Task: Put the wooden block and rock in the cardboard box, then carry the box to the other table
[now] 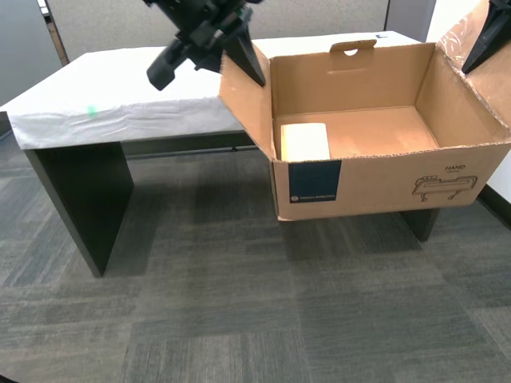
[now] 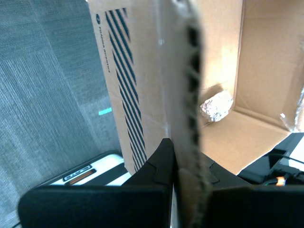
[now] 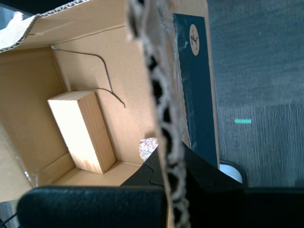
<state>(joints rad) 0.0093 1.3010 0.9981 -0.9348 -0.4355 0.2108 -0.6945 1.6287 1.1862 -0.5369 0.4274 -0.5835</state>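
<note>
The cardboard box [image 1: 383, 179] hangs open-topped over the carpet, in front of the other table [image 1: 120, 88] with its wrinkled white top. My first gripper [image 1: 246, 64] [image 3: 171, 164] is shut on the box's flap at the exterior view's left. My second gripper [image 1: 485, 44] [image 2: 184, 156] is shut on the flap at the exterior view's right. The wooden block [image 1: 305, 142] [image 3: 80, 130] lies on the box floor near the navy label [image 1: 314, 190]. The rock [image 2: 216, 105] [image 3: 147, 148] rests inside too; the exterior view does not show it.
Grey carpet [image 1: 239, 311] lies under the box. The table stands on dark panel legs [image 1: 84, 199] and bears a green tape mark [image 1: 92, 110]. Grey partition walls [image 1: 239, 20] stand behind it. A white part of the robot base [image 2: 85, 173] shows below the box.
</note>
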